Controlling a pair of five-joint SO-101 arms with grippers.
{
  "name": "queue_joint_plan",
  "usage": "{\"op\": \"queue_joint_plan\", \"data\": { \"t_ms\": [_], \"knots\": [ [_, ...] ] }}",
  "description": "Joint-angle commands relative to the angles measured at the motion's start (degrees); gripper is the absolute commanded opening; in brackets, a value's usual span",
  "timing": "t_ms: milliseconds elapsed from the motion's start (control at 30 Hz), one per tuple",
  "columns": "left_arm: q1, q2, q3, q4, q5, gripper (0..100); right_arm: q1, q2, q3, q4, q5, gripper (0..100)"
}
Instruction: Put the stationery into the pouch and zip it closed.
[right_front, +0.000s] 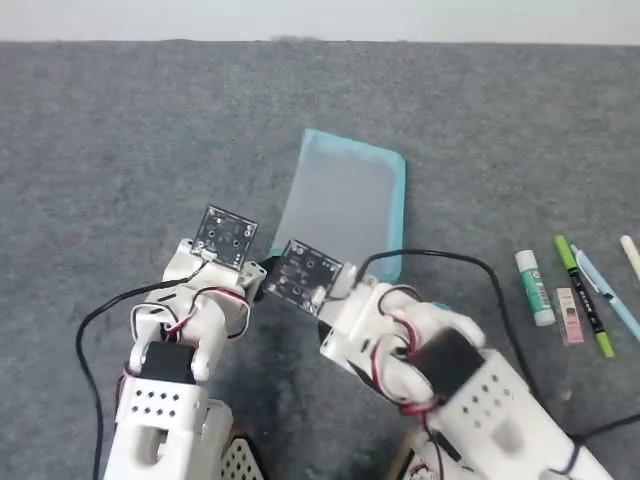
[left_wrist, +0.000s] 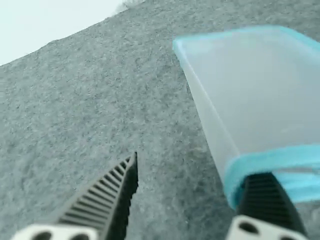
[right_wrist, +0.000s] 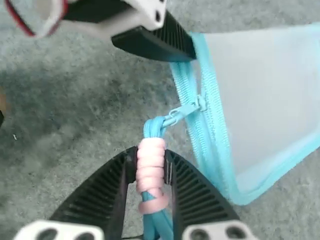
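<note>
1. Grey felt worktop (right_front: 120, 150) carries a flat translucent pouch with a light-blue zip border (right_front: 345, 205), lying at the middle just ahead of both arms.
2. Left pincer (left_wrist: 197, 167) stands wide open at the pouch's near corner; one black ribbed finger touches the blue border, the other is over bare felt.
3. Right pincer (right_wrist: 150, 160) is clamped narrow on the pink beaded zip pull (right_wrist: 151, 165), whose light-blue cord (right_wrist: 152, 127) runs to the zip slider (right_wrist: 200, 104) on the pouch's edge.
4. Stationery lies well apart from the pouch, beside the right arm: a white and green glue stick (right_front: 535, 288), a green pen (right_front: 583, 295), a small pink flat piece (right_front: 570, 315) between them, and a light-blue pen (right_front: 612, 300).
</note>
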Motion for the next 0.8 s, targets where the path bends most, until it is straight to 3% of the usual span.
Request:
{"op": "queue_joint_plan", "data": {
  "t_ms": [0, 233, 400, 467, 767],
  "knots": [
    [2.81, 0.44, -0.92, -2.11, 1.67, 31, -1.01, -5.41, -3.87, 1.63, 1.41, 0.6],
    [6.95, 0.44, -0.92, -2.11, 4.13, 30, -0.75, -6.46, -3.78, 2.59, 2.46, 0.6],
    [6.86, 0.35, -1.01, -2.11, 6.68, 9, 0.57, -6.46, -0.62, 1.45, 2.64, 0.6],
    [6.77, 0.26, -1.01, -2.11, 7.74, 0, 4.18, -6.46, 0.0, 1.19, 2.9, 0.6],
    [5.63, 0.18, -1.27, 0.18, 8.09, 1, 25.98, -6.37, 1.85, 3.03, 8.18, 0.6]
  ]
}}
